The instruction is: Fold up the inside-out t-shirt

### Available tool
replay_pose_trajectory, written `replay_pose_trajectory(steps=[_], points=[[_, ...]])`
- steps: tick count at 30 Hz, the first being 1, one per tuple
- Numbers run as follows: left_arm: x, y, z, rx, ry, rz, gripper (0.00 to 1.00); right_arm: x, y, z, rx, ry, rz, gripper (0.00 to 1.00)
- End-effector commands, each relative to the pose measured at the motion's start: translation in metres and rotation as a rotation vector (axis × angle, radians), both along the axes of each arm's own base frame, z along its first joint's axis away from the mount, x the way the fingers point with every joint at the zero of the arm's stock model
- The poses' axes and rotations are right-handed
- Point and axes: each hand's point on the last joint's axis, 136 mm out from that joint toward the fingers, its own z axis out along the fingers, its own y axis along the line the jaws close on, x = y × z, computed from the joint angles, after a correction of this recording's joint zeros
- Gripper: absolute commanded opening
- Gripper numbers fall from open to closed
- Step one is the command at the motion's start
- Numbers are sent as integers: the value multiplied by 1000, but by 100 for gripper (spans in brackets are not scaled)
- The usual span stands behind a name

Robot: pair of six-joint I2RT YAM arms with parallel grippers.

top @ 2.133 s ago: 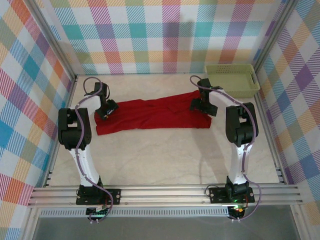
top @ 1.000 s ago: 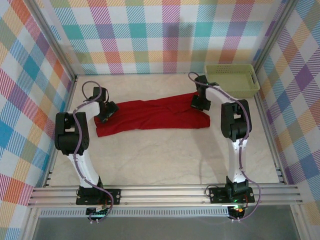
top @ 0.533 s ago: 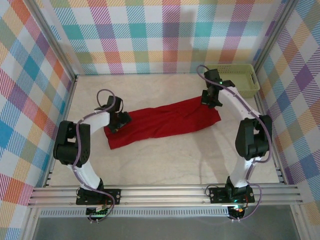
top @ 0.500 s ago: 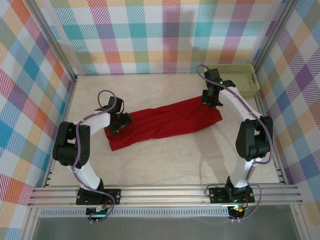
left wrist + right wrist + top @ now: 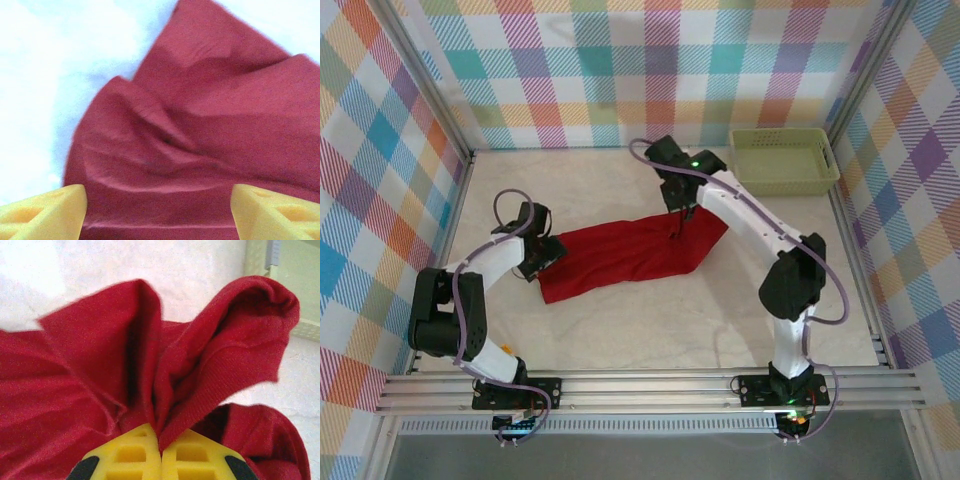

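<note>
Two risks from here.

1. The right pincer [image 5: 161, 456] is clenched on a bunched ridge of the shirt [image 5: 630, 255]. It's a narrow bite at the fingertips with several layers crammed in. My guess is that one layer slides out mid-pull and only part of the cloth gets carried, so the fold comes out lopsided.
2. The left pincer [image 5: 159, 214] is released, jaws wide, over the shirt end farthest from the basket [image 5: 785, 160], and it's grasping nothing. I can't tell if it touches the cloth. With that end unpinned, a pull from the right arm likely drags the whole shirt across the bench [image 5: 620, 340] instead of folding it over.

A lesser risk is that the cloth is already rumpled, with deep creases under the left pincer, and a fold made now would lock them in.

Shirt position: it lies flat on the bench, well apart from the basket, on the basket's near-left side. Only the pinched part is lifted, at the end nearer the basket.

Long axis: the shirt is a long band on a diagonal. One end points toward the basket and the other points away from it, toward the near left. I can't tell which end is collar and which is hem, and no seams are clear enough to judge.
</note>
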Motion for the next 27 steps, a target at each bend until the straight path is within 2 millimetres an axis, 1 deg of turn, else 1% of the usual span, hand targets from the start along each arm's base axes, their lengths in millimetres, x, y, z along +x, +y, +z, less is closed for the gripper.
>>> replay_pose_trajectory(steps=[1, 4, 7, 8, 11, 13, 15, 17, 22, 27], points=[[-14, 5, 0, 18, 11, 6, 70, -13, 23, -1, -67, 40, 58, 0], [-18, 5, -6, 14, 15, 4, 60, -26, 74, 4, 2, 52, 139, 0], [-18, -1, -14, -18, 23, -16, 50, -39, 125, 6, 145, 96, 206, 0], [-18, -3, -17, -26, 23, -23, 47, -43, 139, 5, 191, 115, 228, 0], [-21, -6, -23, -38, 32, -31, 43, -52, 174, 2, 312, 155, 252, 0], [-23, -8, -28, -47, 37, -35, 41, -61, 199, 3, 407, 176, 273, 0], [-26, -10, -33, -56, 43, -34, 38, -69, 221, 5, 489, 194, 287, 0], [-29, -12, -37, -62, 48, -31, 36, -73, 237, 6, 541, 190, 290, 0], [-31, -17, -42, -81, 44, -37, 33, -81, 275, -1, 667, 237, 319, 0], [-34, -16, -42, -73, 37, -31, 32, -85, 296, -7, 745, 270, 313, 0]])
